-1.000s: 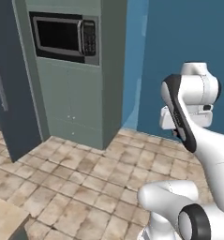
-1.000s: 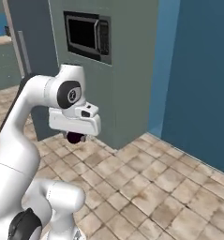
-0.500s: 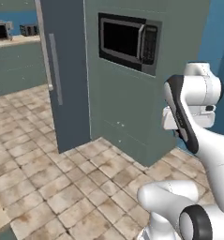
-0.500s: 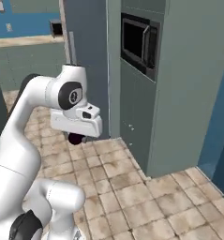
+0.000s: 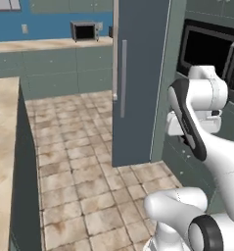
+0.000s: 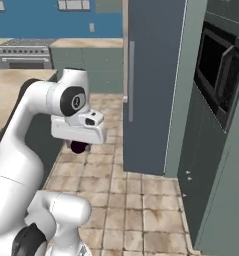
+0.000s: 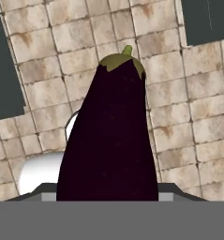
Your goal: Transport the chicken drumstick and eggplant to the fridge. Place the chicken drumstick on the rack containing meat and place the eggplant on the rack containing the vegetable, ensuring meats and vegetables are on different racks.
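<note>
The tall slate-grey fridge (image 5: 138, 73) with its long vertical grey handle (image 5: 124, 78) fills the centre of the left base view, door closed; in the right base view it stands in the upper middle. Right of it rises the grey-green column with a built-in black microwave (image 6: 218, 75). Tan stone floor tiles (image 5: 79, 186) spread below. A beige-topped worktop (image 5: 3, 147) runs down the left edge of the left base view. My gripper (image 6: 80, 146), at centre left of the right base view, is clamped on the dark purple eggplant (image 7: 111, 136), whose green stem cap points to the top of the hand view, above the floor tiles.
</note>
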